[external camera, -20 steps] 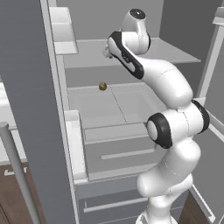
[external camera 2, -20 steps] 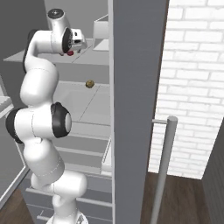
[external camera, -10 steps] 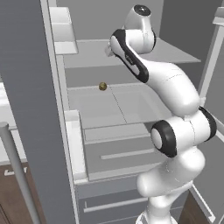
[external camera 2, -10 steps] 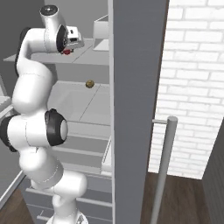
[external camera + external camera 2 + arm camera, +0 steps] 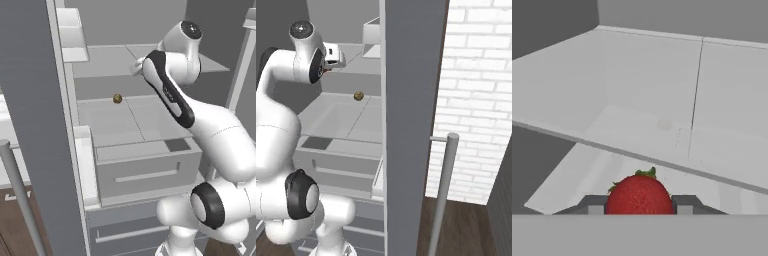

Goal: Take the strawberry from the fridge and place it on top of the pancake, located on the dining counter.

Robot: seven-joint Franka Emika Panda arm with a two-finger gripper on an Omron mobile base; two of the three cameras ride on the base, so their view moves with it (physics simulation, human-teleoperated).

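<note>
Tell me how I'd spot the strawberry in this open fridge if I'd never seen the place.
Start at the tall grey fridge with its doors open and find the white arm drawing back from an upper shelf. The strawberry sits between the fingertips of the gripper, shut on it. It is bright red with a green leafy top, unlike the small brownish ball lying loose on the shelf below.
</note>
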